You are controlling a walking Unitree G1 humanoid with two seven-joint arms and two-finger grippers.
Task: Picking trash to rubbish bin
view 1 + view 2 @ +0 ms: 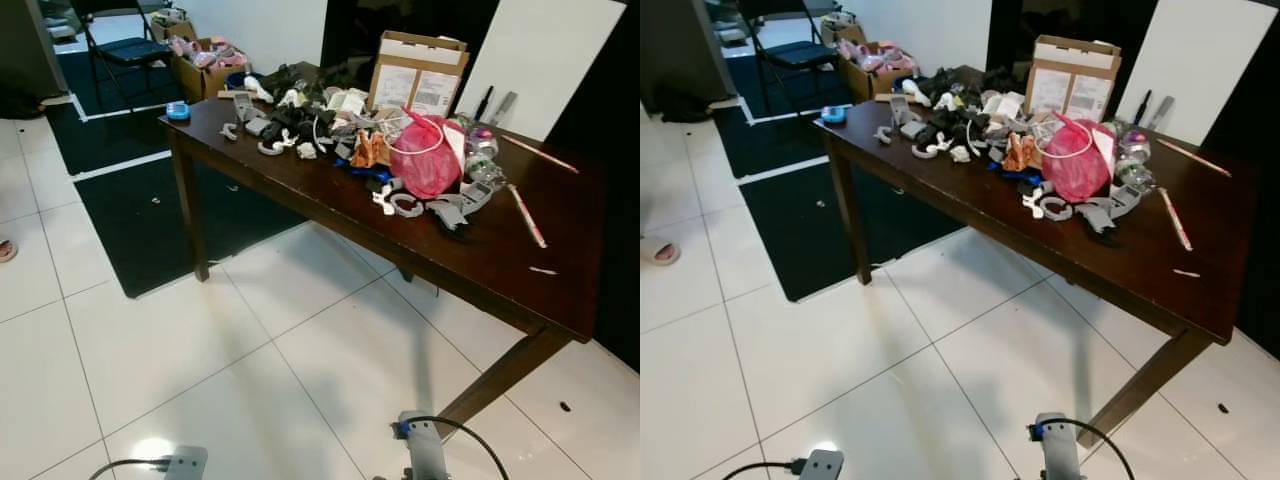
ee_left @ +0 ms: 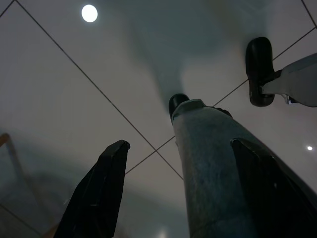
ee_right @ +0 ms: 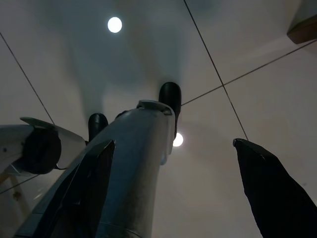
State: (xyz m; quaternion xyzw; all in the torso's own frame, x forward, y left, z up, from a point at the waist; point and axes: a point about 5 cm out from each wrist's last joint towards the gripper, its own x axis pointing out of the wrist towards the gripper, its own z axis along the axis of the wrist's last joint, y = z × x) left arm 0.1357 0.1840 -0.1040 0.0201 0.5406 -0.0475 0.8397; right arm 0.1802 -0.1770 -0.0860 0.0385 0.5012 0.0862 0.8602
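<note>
**Both arms idle, trash not yet reached**

Arms hang low at the robot's sides, pointing at the white tiled floor (image 1: 150, 330). Left claw (image 2: 183, 198) and right claw (image 3: 173, 188) each have fingers spread wide, nothing between them. That fits a walking posture: arms parked, no grasp begun.

Body, big to small:

- Dark wooden counter (image 1: 500, 260) stands ahead and to the right, well apart from both claws. Near edge is bare, so the robot has room to step in close.
- Cardboard box (image 1: 418, 72) sits at the counter's far edge, upright, beside the clutter.
- Pile of clutter (image 1: 320, 125) runs along the far side: grey and black parts, cables, wrappers. Hard to tell piece by piece what counts as trash.
- Pink plastic bag (image 1: 428, 155) lies crumpled in the pile; my guess is it is the likeliest trash, soft and easy to pinch.
- Plastic bottle (image 1: 482, 150) lies just beside the bag.

No rubbish bin identifiable. Task looks barely started.
</note>
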